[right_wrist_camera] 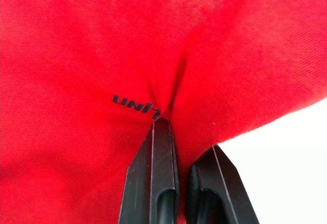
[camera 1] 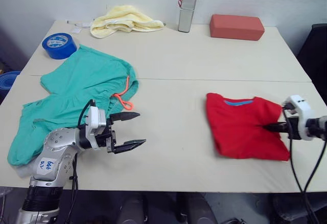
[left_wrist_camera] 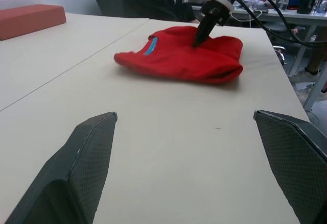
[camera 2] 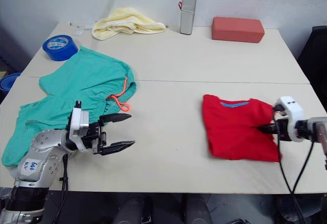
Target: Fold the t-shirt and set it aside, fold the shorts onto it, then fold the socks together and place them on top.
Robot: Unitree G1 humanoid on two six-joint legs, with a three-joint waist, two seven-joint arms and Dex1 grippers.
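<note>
Soft matt cotton t-shirt [camera 1: 242, 127] (black print), smooth matt table [camera 1: 204, 60], fluffy towel [camera 1: 122, 20].

t-shirt [camera 1: 245, 127]: bright red, blue neck label | shorts [camera 1: 76, 94]: teal-green, orange-pink cord | towel [camera 1: 125, 20]: pale yellow

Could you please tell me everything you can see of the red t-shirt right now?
The t-shirt is bright red, soft knit cotton by its look, with a blue inner neck label and small dark lettering. It lies folded into a rumpled, rough rectangle on the table's right side, collar toward the far edge. The right pincer is closed on a pinch of its fabric; nothing else touches it.
</note>
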